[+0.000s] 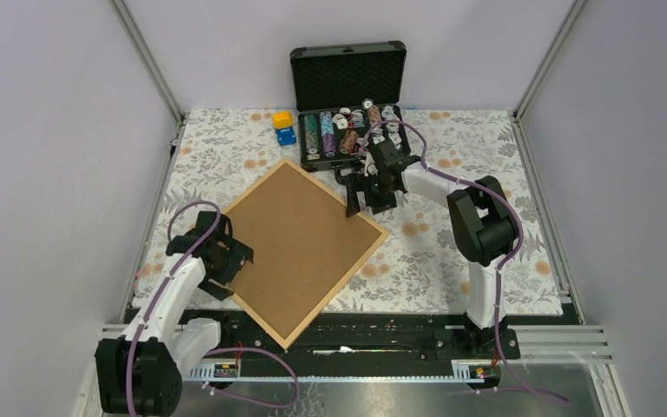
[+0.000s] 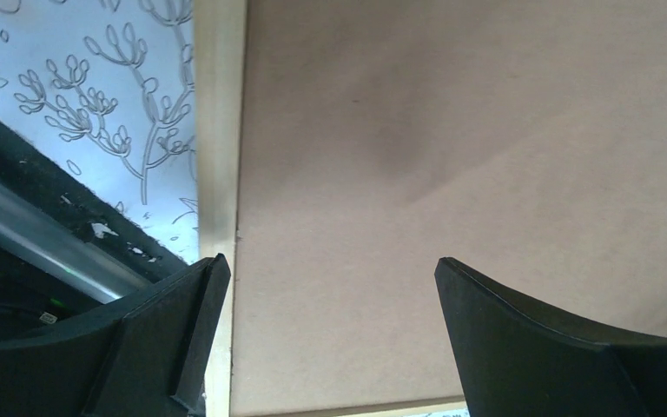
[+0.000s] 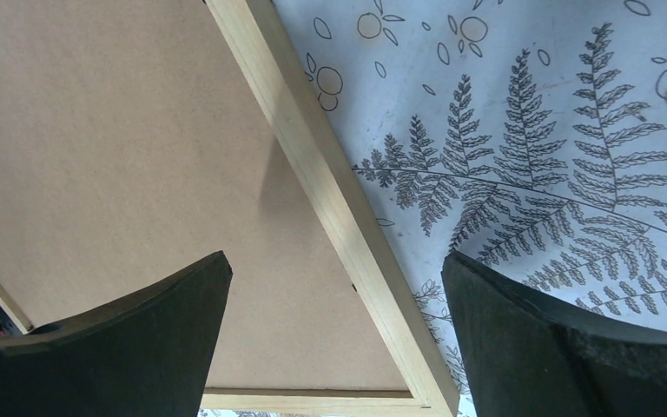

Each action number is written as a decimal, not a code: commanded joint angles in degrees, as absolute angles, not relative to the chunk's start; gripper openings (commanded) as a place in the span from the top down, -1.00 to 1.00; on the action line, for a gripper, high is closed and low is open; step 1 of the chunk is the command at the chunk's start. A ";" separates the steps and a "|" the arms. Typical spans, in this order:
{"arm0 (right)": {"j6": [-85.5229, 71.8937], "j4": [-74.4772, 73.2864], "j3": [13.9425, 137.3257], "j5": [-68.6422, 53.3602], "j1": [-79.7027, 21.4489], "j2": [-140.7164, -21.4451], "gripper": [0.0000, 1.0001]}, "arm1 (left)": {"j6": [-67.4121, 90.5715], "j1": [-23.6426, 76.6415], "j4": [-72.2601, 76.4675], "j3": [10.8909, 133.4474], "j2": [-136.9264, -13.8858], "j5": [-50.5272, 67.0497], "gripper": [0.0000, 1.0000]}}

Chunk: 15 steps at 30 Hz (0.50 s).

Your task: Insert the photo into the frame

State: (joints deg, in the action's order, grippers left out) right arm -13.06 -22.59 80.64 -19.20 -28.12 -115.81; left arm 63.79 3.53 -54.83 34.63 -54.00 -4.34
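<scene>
We log the cloth (image 1: 452, 252) carrying the frame (image 3: 330, 200), which lies flat with brown backing (image 1: 300, 243) facing up inside it. The frame sits between the two pincers. Our left pincer (image 2: 330, 263) has its jaws wide and empty above the frame's left rail, with one finger at the rail and the other over the backing. Our right pincer (image 3: 334, 256) also has its jaws wide and empty, and it straddles the far right rail near a corner, with backing under one finger and cloth under the other.
</scene>
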 commanded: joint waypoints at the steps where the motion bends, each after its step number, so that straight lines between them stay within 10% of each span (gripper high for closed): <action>1: -12.79 -22.54 82.47 -21.39 -28.19 -116.50 -0.99 | 67.80 3.69 -52.38 32.57 -56.37 -4.96 -0.97; 15: -15.21 -21.01 84.55 -22.94 -28.21 -120.79 -0.57 | 64.51 3.35 -38.91 33.13 -70.82 -5.21 -0.96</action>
